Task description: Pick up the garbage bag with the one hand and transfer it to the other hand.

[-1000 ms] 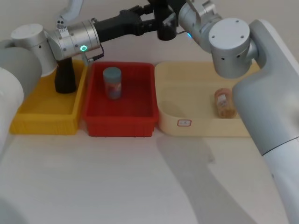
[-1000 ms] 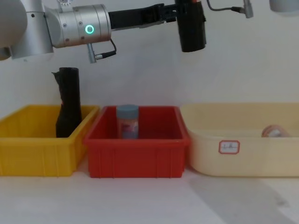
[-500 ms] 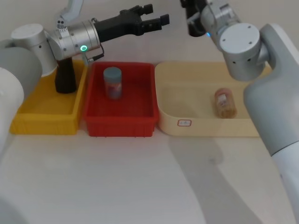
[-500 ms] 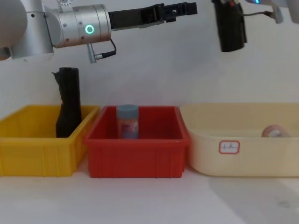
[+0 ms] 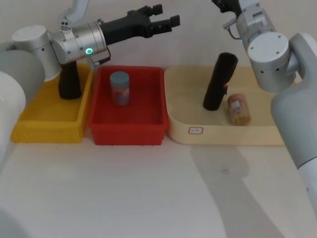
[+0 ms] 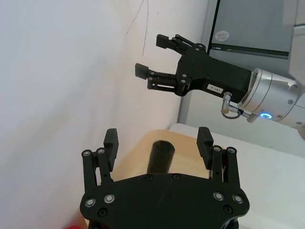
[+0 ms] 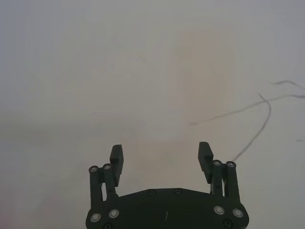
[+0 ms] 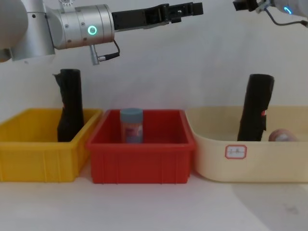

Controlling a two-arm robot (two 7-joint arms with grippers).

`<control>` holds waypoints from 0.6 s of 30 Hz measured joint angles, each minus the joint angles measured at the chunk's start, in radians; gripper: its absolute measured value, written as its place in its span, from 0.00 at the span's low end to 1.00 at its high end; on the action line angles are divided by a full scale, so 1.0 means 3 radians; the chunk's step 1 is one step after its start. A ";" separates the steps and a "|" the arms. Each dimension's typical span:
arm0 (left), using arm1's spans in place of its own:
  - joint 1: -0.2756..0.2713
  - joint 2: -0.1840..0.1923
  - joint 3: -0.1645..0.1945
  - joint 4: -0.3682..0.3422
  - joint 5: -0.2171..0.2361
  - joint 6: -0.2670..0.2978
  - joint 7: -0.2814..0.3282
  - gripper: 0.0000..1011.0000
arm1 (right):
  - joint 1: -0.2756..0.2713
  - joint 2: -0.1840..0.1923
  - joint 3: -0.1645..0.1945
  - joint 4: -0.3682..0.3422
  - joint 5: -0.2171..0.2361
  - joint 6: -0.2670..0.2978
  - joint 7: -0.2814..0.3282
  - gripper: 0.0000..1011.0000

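The garbage bag (image 5: 219, 82) is a black roll with a small red mark. It stands tilted inside the beige tray (image 5: 223, 135), free of both grippers, and in the chest view the garbage bag (image 8: 255, 108) has its foot hidden behind the tray wall. My left gripper (image 5: 163, 20), on the green-ringed arm, hangs open and empty high above the red bin (image 5: 126, 134). My right gripper (image 5: 225, 5), on the blue-ringed arm, is high above the tray. In the left wrist view the right gripper (image 6: 153, 56) is open, with the bag's top (image 6: 160, 157) below it. My right gripper (image 7: 160, 151) faces bare wall.
A second black roll (image 5: 69, 82) stands in the yellow bin (image 5: 47, 131) at the left. A blue-lidded jar (image 5: 119, 88) stands in the red bin. A brownish packet (image 5: 238, 110) lies in the beige tray right beside the bag.
The right gripper took the bag rightward away from the left gripper, then let it go. The bag now stands in the beige tray. The left gripper stayed open in place.
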 joint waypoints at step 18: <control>0.0000 0.0000 0.0000 0.0000 0.0000 0.0000 0.0000 0.99 | -0.0017 0.0029 0.0050 0.0033 -0.0043 0.0010 -0.0098 0.99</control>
